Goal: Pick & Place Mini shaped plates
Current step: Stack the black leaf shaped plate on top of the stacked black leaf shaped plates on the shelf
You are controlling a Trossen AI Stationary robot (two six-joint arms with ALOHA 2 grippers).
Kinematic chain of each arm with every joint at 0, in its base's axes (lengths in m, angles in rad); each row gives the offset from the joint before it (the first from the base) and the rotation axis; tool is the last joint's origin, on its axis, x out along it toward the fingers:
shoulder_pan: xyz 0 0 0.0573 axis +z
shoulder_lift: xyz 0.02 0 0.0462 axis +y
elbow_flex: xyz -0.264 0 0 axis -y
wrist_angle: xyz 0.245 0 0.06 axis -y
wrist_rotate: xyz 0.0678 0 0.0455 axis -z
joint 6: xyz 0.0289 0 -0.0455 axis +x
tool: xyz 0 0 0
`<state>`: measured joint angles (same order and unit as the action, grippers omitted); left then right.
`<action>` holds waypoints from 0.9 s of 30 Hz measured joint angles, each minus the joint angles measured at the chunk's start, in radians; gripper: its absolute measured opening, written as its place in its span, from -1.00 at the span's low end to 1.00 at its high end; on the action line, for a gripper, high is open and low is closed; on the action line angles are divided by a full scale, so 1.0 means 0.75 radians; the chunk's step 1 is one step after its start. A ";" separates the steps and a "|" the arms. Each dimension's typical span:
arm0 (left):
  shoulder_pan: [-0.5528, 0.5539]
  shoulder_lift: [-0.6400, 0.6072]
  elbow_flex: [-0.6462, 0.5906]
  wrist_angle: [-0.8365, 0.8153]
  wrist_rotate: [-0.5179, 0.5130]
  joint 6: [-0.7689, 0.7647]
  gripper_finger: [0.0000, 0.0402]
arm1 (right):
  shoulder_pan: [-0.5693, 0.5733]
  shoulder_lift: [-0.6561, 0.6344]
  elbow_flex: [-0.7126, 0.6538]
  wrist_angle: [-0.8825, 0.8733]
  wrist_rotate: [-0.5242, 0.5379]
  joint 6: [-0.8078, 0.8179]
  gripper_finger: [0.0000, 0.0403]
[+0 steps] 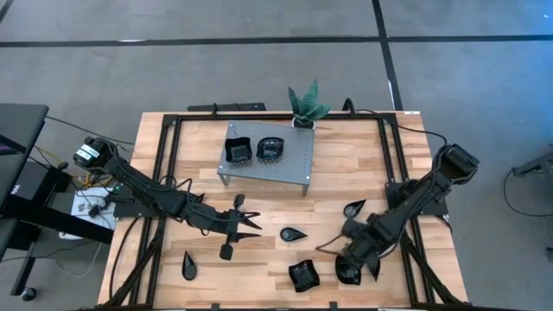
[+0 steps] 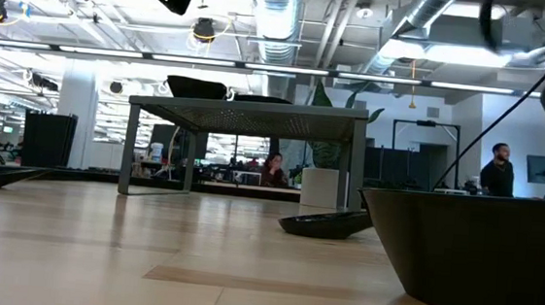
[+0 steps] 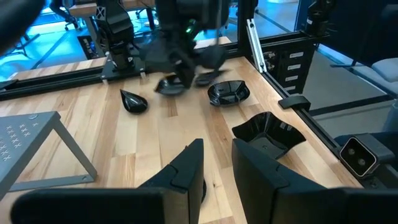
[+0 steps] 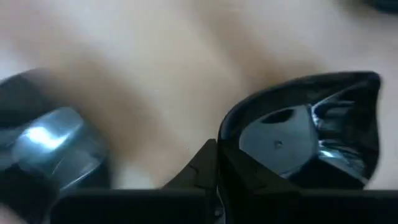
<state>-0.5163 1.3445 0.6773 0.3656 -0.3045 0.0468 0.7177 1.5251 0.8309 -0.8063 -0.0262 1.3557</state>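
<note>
Black plate [image 4: 305, 134], against right pincer [image 1: 352, 259] finger

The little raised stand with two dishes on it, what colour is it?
The perforated metal stand is silvery grey; the high view shows it best.

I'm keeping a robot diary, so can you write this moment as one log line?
left claw: open, over bare table | right claw: low at a plate, grip unclear | rack: two plates | plant: behind rack
</note>
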 joint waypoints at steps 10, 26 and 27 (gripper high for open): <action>0.010 0.000 0.000 0.067 0.199 0.255 -0.55 | 0.000 0.000 0.327 0.004 0.337 -0.891 -0.98; 0.175 0.265 0.003 0.413 0.313 0.374 -0.14 | -0.332 0.113 0.385 0.512 0.376 -1.889 -0.99; 0.180 0.279 0.004 0.412 0.312 0.381 -0.15 | -0.350 0.134 0.385 0.529 0.358 -1.914 -0.99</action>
<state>-0.3810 1.5537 0.6804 0.6748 -0.0703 0.3323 0.4552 1.6257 1.1194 -0.4095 0.2421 -0.0801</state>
